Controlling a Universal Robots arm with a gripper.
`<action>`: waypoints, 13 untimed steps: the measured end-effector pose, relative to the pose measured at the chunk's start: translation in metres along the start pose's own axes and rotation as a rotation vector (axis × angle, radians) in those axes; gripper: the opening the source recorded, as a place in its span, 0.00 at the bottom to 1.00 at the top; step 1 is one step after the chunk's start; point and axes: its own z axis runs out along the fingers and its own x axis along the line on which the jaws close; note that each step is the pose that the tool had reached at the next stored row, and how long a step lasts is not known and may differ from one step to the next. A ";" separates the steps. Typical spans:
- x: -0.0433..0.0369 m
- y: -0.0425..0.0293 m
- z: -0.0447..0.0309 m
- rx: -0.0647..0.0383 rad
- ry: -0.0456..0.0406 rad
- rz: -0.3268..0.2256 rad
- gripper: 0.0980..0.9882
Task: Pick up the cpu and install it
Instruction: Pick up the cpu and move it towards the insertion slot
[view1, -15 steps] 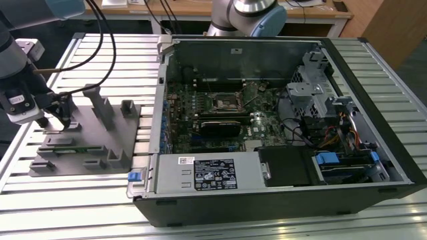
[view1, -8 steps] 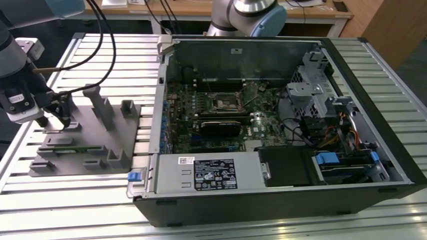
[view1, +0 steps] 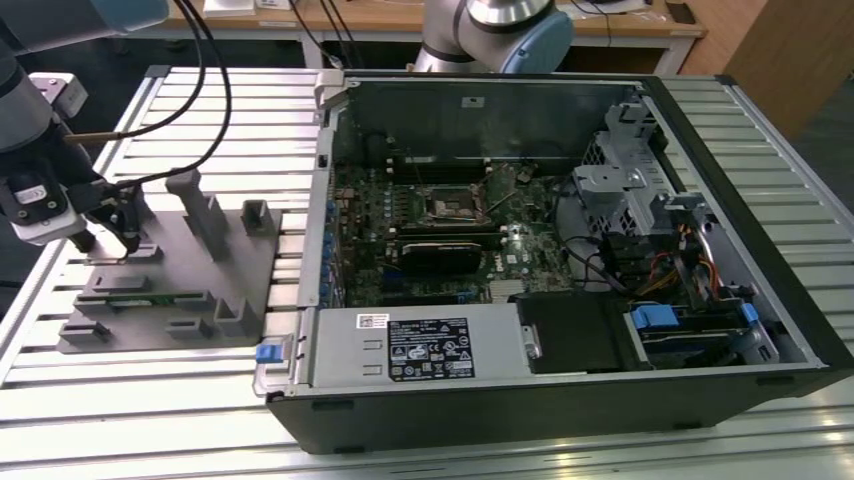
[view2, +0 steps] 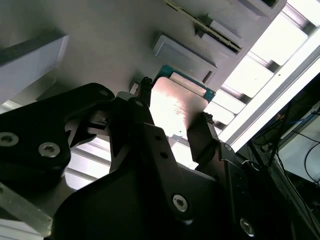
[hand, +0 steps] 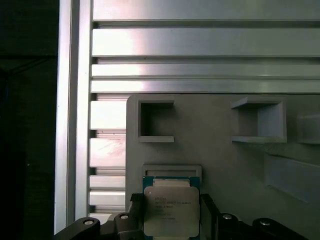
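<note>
Okay, so your jaws are down over the grey tray (view1: 180, 300) on the slatted desk (view1: 200, 110), and the cpu (hand: 171, 210) sits right between them. In both wrist views the 2 dark fingers (view2: 202, 135) sit against 2 opposite edges of the chip, 1 on each side, with no gap that I can make out. I'd call that closed onto the cpu, opened only as wide as the chip itself. You can see its silvery top facing up and a sliver of green board along the edge furthest from the jaws.

I honestly can't tell whether the cpu is lifted or flat in its seat. It's just beside the low raised rim (hand: 171, 171) of the tray, directly past the fingertips. Further out from the jaws on the tray, the first wrist view shows 2 square pockets (hand: 156, 120), and beyond those it's just desk slats.

In the exterior view, the open computer case (view1: 561, 400) lies well apart from the jaws, with the tray's upright posts (view1: 200, 210) between them. The dark square socket (view1: 451, 205) sits in the middle of the green motherboard (view1: 400, 260) inside it.
</note>
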 end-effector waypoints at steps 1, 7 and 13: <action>0.0000 0.0001 -0.0003 0.000 0.0000 0.000 0.50; 0.0000 0.0006 -0.0023 0.000 0.0001 0.000 0.50; 0.0001 0.0010 -0.0042 0.000 0.0001 0.000 0.50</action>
